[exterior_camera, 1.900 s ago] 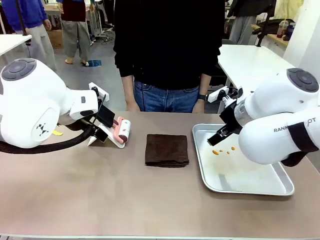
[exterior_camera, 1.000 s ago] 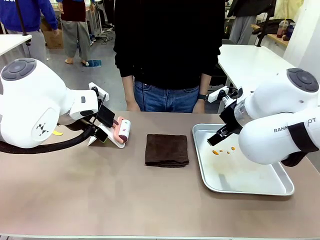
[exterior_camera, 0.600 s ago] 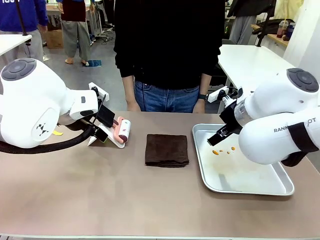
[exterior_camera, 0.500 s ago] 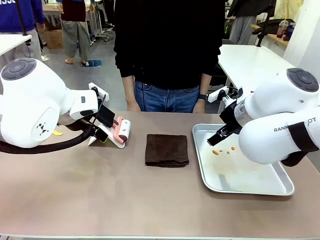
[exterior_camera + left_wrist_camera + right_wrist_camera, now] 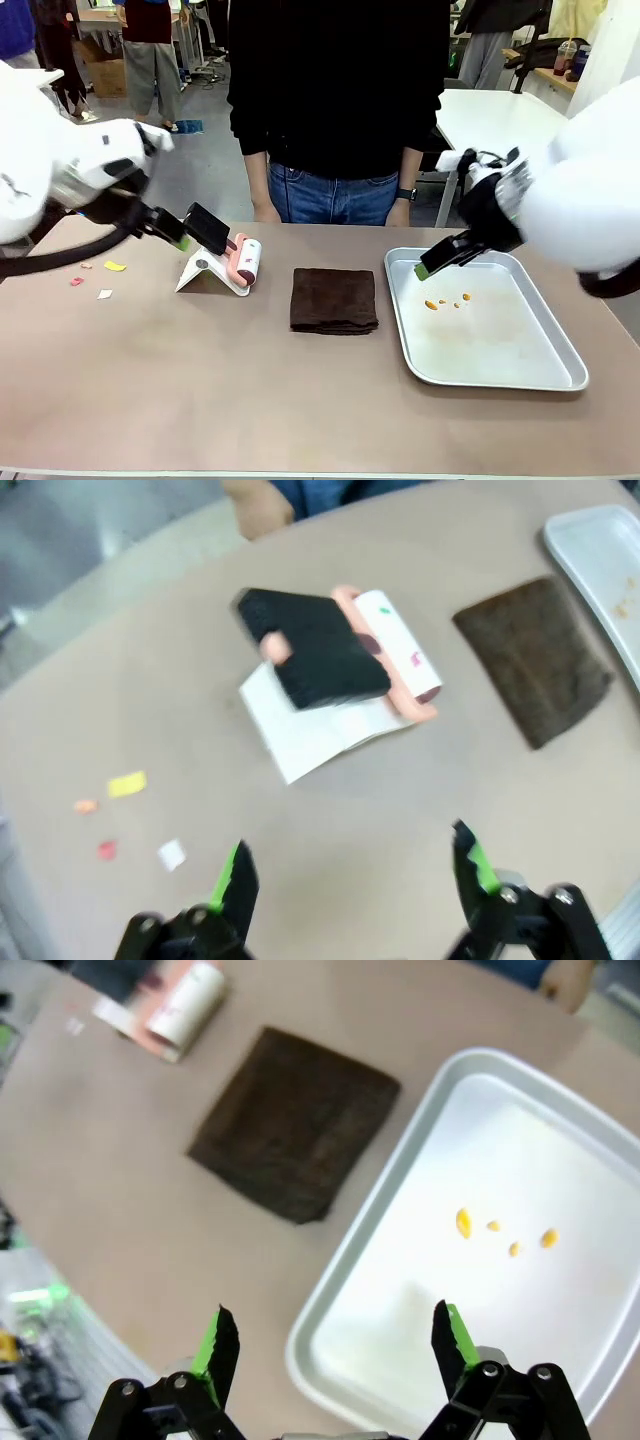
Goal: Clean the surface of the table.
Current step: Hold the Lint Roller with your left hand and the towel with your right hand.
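**Status: both grippers wide open and empty, scraps on the table's left end**

Containers first. I see one silver tray (image 5: 560, 372) on the right half of the table (image 5: 200, 400). It holds a few small orange crumbs (image 5: 463, 1223), clustered near its far-left part; the rest of the tray floor is bare.

The table spans the whole front view, between me and the person (image 5: 335, 100) standing at its far edge.
- Folded dark brown cloth (image 5: 334, 299): flat at centre, just beside the tray's left rim, not touching it.
- Pink-and-white lint roller (image 5: 247, 258): left of the cloth, on a white stand. A black block (image 5: 315, 660) sits over it; too blurred for me to tell what it is.
- Loose paper scraps (image 5: 127, 783): yellow, orange, red and white, well left of the roller.

Arms:
- Left arm enters from the left, raised over the table's left end. Left gripper (image 5: 352, 875) looks down at the roller and scraps, fingers spread, nothing between them.
- Right arm enters from the right. Right gripper (image 5: 335, 1345) hangs above the tray's near-left corner and angles down, fingers spread and empty.
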Tool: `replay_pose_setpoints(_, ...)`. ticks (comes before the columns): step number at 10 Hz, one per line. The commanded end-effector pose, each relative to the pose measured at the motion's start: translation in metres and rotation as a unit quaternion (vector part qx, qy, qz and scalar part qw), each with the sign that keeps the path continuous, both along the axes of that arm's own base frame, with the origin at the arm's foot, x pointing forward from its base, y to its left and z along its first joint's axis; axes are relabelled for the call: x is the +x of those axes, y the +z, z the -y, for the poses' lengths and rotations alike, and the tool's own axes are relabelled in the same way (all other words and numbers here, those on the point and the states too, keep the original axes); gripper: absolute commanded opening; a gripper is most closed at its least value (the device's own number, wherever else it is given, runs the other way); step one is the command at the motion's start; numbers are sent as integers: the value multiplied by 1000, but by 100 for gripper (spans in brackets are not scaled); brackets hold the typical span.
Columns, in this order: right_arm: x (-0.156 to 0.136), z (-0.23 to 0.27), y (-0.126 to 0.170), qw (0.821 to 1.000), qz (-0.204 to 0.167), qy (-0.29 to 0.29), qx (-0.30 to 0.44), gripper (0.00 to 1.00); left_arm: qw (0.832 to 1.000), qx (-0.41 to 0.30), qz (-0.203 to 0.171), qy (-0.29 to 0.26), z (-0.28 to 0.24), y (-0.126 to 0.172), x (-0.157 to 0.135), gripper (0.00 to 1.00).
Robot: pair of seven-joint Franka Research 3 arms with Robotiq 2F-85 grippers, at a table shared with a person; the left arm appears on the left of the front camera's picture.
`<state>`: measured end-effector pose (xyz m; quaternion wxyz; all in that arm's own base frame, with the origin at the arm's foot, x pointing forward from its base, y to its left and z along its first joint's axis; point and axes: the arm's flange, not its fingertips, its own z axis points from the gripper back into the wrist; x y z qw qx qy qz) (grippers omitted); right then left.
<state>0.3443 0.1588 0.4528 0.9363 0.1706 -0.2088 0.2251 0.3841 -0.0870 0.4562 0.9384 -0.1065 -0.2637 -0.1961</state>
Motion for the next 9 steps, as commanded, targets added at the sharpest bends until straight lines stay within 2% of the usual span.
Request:
replay_pose_setpoints(1,-41,46,16,994,-22,-42,94,100,995,-59,-38,72,-36,7,-33,100)
replay_pose_setpoints(3,-77,92,25,973,-30,-107,200,100,979,-193,-48,47,-91,13,-44,100)
replay_pose_setpoints(4,-84,121,23,957,-42,-143,248,100,966,-251,-52,40,-120,9,-48,100)
replay_pose_setpoints(6,-92,191,12,918,-47,-167,358,100,938,-342,-42,39,-180,-7,-56,100)
replay_pose_setpoints(8,-94,250,-5,876,-35,-188,443,100,917,-394,-25,53,-237,-27,-59,100)
replay_pose_setpoints(9,-100,271,-15,859,-24,-208,467,100,908,-408,-16,93,-261,-41,-63,100)
